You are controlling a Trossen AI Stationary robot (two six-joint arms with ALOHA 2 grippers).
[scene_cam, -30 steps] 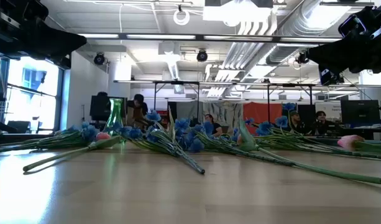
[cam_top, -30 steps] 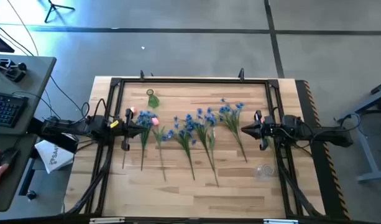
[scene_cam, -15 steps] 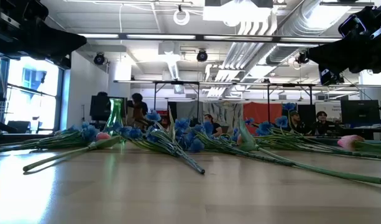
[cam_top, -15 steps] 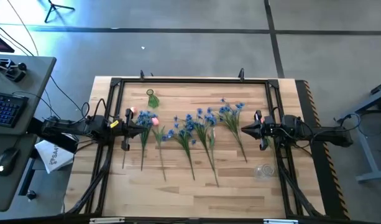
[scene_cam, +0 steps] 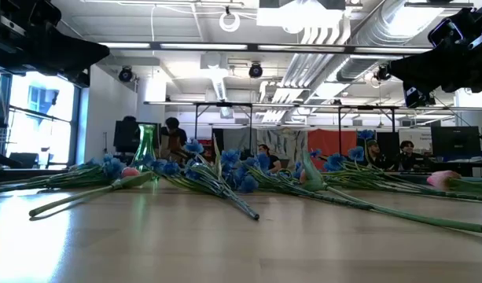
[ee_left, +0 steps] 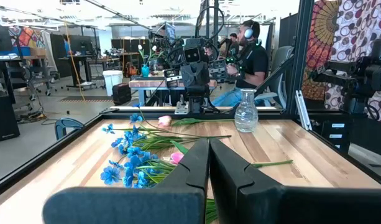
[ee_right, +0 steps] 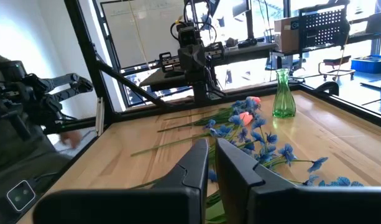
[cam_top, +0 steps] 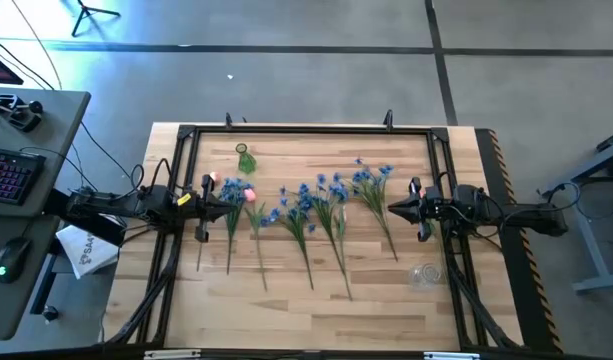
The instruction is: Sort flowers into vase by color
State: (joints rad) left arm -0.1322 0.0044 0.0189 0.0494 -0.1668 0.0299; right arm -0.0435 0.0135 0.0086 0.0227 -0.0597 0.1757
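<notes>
Wooden worktop (cam_top: 386, 290): flowers (cam_top: 311, 205) lying in a row between left gripper (cam_top: 229, 201) and right gripper (cam_top: 391, 208), fingers nearly together, holding nothing. Best to open wide, then pinch one stem low, near green vase (cam_top: 246, 158).

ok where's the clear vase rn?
High view: the clear vase stands on the table's right side, in front of the right claw, past the blue flowers.

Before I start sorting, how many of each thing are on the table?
Pink tulips: 3
Blue sprays: 4 (they overlap, so approximate)
Green vase: 1
Clear vase: 1
Total: 9
</notes>
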